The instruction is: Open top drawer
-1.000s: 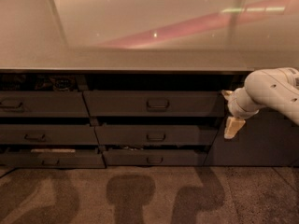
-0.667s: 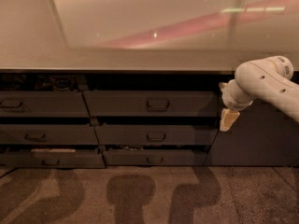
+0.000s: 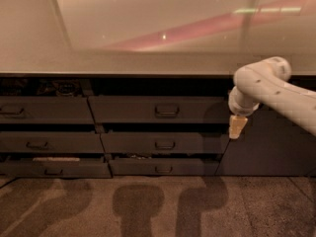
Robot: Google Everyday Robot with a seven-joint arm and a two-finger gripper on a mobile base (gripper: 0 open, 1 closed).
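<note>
One pair of fingers (image 3: 237, 126), spread open, hangs beside the top drawer (image 3: 128, 110).

- My arm (image 3: 286, 95) is slanting up and to the left from the right edge of the view, well to the right of the top drawer (image 3: 128, 110).
- Its white, rounded shell is cresting in a bent joint (image 3: 261, 73), which is sitting higher than the drawer's front and beyond its right end.
- From that bend my wrist (image 3: 243, 102) is turning downward and hanging level with the drawer front, at its right end.
- My gripper (image 3: 237, 127) is pointing down, with its tan tip dangling just below the drawer's lower edge, by the right corner and far right of the drawer's middle.
- Whether I am touching the drawer front, I cannot tell.
</note>
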